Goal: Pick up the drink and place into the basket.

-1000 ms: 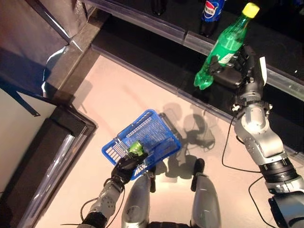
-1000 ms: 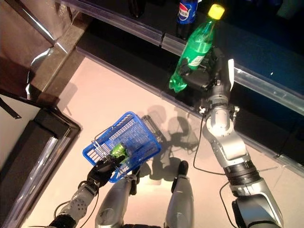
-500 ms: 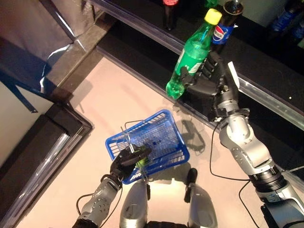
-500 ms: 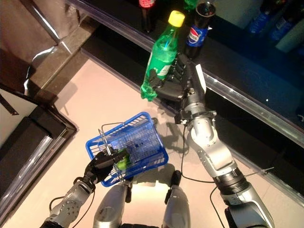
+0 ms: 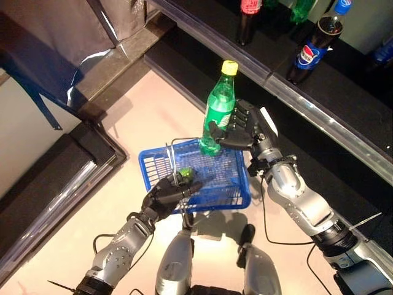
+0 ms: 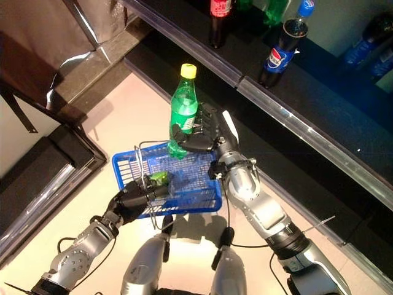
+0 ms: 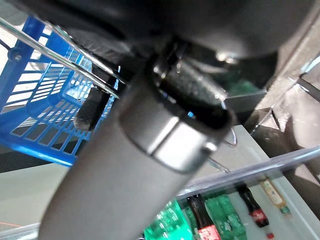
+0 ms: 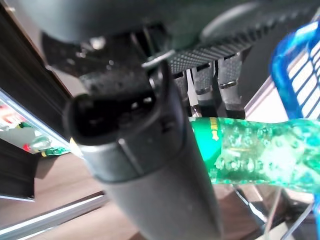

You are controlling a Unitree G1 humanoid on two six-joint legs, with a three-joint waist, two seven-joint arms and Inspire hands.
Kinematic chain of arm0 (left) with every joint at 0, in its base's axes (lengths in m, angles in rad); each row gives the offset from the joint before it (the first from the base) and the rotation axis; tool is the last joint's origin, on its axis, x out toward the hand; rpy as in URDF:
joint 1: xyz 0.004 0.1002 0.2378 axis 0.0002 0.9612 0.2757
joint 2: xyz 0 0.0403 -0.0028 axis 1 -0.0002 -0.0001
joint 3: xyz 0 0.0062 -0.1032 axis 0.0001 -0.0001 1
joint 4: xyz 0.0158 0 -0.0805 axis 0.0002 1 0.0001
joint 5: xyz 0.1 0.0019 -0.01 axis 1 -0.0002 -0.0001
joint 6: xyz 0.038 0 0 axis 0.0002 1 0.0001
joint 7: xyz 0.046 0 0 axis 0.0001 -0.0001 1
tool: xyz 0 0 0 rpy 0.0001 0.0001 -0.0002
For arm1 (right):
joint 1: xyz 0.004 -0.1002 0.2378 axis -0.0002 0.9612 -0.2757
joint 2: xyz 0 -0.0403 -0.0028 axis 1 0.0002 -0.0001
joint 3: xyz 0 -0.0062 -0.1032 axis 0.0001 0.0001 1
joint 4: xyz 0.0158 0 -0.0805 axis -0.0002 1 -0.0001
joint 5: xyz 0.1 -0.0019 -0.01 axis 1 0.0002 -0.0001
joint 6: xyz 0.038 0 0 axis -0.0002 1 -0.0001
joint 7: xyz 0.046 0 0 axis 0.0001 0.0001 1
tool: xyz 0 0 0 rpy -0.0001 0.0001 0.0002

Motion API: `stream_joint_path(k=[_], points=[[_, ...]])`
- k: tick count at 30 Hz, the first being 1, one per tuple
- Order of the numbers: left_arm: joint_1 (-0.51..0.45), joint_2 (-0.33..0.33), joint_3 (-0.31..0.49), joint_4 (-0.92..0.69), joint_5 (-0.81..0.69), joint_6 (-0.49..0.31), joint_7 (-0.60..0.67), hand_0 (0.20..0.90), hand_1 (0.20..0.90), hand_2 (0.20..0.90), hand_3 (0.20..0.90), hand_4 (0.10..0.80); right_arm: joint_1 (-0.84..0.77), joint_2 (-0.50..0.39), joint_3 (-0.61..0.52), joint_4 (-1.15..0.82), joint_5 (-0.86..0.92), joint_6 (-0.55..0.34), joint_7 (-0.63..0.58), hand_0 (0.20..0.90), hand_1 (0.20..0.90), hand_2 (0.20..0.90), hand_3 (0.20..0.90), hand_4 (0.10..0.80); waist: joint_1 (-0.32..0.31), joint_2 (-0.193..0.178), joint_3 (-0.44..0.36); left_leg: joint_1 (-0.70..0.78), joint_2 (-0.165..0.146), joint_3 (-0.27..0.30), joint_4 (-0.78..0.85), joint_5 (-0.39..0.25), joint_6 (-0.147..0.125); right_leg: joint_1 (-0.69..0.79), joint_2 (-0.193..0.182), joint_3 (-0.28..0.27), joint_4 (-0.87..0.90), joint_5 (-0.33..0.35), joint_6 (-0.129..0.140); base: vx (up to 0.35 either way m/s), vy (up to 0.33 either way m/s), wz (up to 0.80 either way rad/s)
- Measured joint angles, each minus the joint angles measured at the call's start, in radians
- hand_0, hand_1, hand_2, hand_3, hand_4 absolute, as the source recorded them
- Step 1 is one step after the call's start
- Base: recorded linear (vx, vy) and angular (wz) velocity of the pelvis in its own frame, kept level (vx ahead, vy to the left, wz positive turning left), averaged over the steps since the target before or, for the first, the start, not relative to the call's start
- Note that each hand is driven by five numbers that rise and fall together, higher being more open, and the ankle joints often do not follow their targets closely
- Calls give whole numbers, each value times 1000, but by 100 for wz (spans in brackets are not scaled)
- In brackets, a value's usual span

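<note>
My right hand (image 5: 244, 127) is shut on a green bottle (image 5: 218, 109) with a yellow cap. It holds the bottle upright, its base at the far rim of the blue basket (image 5: 230, 182). The bottle's green body shows past the fingers in the right wrist view (image 8: 260, 155). My left hand (image 5: 164, 193) is shut on the basket's thin wire handles (image 5: 171, 161) and holds the blue basket raised in front, off the floor. A small green thing (image 5: 184, 176) shows at that hand. The blue basket's mesh shows in the left wrist view (image 7: 45, 105).
A dark shelf (image 5: 344, 92) with a clear front rail (image 5: 288, 101) runs across the far side, with cola bottles (image 5: 314, 43) and other drinks (image 5: 248, 15) standing on it. A dark cabinet with a metal edge (image 5: 67, 178) lies at the left. Pale floor (image 5: 153, 117) lies between them.
My right hand has brought the green bottle across from near the shelf to the basket's far rim and turned it upright. The camera has shifted; the blue basket sits a little higher and closer to the bottle.
</note>
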Motion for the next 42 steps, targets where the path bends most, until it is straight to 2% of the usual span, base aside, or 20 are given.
stream_joint_path(k=[5,11,24,27,35,42], points=[[-2,28,0,-8,-52,0,-9,300,300,300,200,100,23,18,3,51,-24,1,-20,300,300,300,200,100,5,-1,0,0,-2,-6,-2,0,0,4,0,0,-2,-2,2,-15,-1,3],[-23,27,-16,-9,-100,-1,-27,300,300,300,200,100,36,44,44,116,-47,3,-23,300,300,300,200,100,2,-1,0,-1,-2,-7,-2,0,0,4,-1,0,-3,-2,3,-45,8,0],[-42,31,-26,-64,-101,7,-150,300,300,300,200,100,62,99,45,211,-56,-8,-53,300,300,300,200,100,-4,-1,0,-1,-4,-8,-9,0,0,2,-2,0,-7,-3,4,-2,2,0],[-69,48,-56,-64,-100,20,-157,300,300,300,200,100,47,120,48,276,-76,-16,-59,300,300,300,200,100,-2,-1,0,-1,-7,-9,-8,1,0,2,-5,0,-7,-3,5,0,0,0],[-99,49,-54,-67,-77,15,-206,300,300,300,200,100,33,194,56,510,-73,-40,-75,300,300,300,200,100,1,0,0,-5,-16,-23,-10,2,2,3,-12,-3,-7,-7,10,-1,1,3],[-101,44,-60,-67,-75,26,-220,300,300,300,200,100,21,238,60,590,-73,-65,-78,300,300,300,200,100,9,0,0,-7,-19,-27,-10,3,3,3,-14,-4,-7,-9,13,-2,-2,2]])
